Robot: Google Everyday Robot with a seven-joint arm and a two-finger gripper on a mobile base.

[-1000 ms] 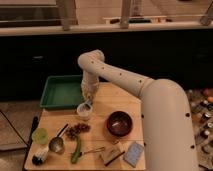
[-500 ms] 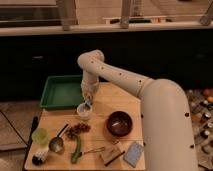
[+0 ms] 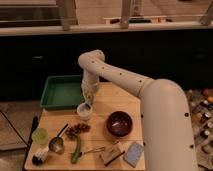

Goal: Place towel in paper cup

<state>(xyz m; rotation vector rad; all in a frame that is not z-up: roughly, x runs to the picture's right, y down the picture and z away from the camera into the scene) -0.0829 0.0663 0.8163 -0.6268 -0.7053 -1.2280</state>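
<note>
At the near edge of the wooden worktop (image 3: 125, 100) lie a small card (image 3: 133, 153) and a ladle (image 3: 57, 142); a dark red bowl (image 3: 120, 123) sits mid-table. Behind them, the gripper (image 3: 88, 103) hangs directly over the paper cup (image 3: 84, 111), the towel (image 3: 88, 105) apparently at the cup's mouth; whether the fingers grip it cannot be told. Done well, the step means staying centred over the rim and releasing low. A green tray (image 3: 62, 92) lies beyond.

One paper cup (image 3: 84, 111), one bowl (image 3: 120, 123), gripper (image 3: 88, 104) above
</note>
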